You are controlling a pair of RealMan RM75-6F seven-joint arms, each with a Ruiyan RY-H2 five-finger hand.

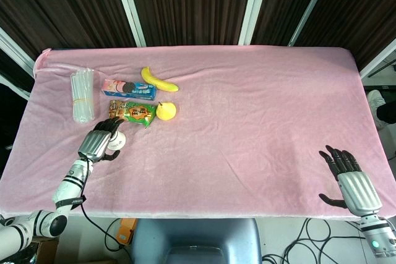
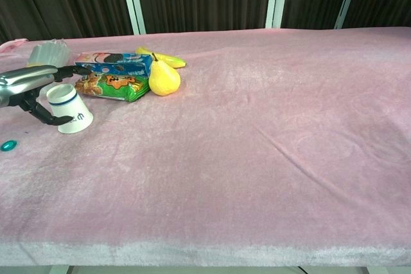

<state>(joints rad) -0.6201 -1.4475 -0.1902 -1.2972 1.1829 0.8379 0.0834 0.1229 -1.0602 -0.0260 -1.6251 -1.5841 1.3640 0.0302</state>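
My left hand [image 1: 99, 141] [image 2: 29, 85] reaches over a small white paper cup [image 1: 119, 141] [image 2: 69, 110] with a blue ring, which stands upside down and slightly tilted on the pink cloth. The cup sits between the thumb and the stretched fingers. The thumb touches its side, and the fingers pass above it without closing. Just beyond the fingertips lies a green snack bag [image 1: 132, 112] [image 2: 110, 86]. My right hand [image 1: 348, 178] hovers palm down, fingers spread, at the front right of the table, holding nothing. The chest view does not show it.
Behind the snack bag lie a blue cookie box [image 1: 129, 88] [image 2: 115, 63] and a banana [image 1: 158, 80] [image 2: 166, 59], and to its right a yellow pear [image 1: 166, 110] [image 2: 164, 78]. A clear plastic packet [image 1: 82, 94] sits at far left. A small teal object [image 2: 8, 145] lies near the left edge.
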